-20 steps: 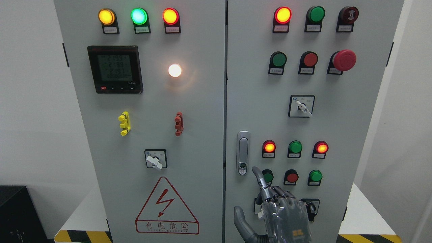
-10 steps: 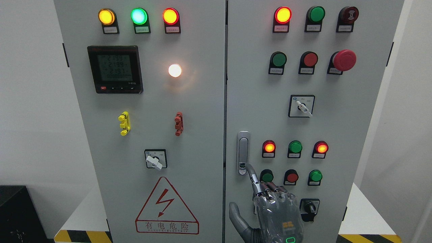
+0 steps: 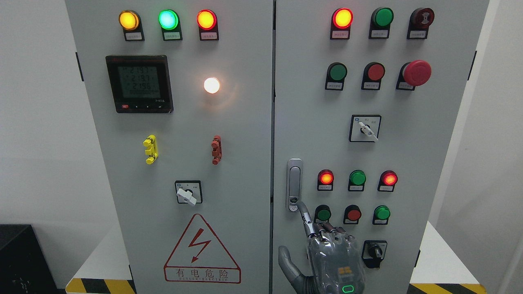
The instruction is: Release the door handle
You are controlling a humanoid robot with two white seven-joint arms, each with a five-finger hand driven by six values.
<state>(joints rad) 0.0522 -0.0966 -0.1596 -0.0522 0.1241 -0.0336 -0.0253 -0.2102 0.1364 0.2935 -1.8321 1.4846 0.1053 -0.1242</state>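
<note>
Grey-metal cabinet doors [image 3: 229,192] are filling the view, and the door handle [image 3: 294,184], a slim silver latch, is sitting upright at the left edge of the right-hand door, just left of the lit red lamp [image 3: 325,178]. Your right hand [image 3: 333,255] is reaching up from the bottom edge with its index finger extended, the tip touching or nearly touching the latch's lower end, the other fingers [image 3: 333,233] curled and gripping nothing. If you are pressing the release button there, keep the finger straight on it, avoiding the green button [image 3: 323,213] beside it. Your left hand is out of sight.
</note>
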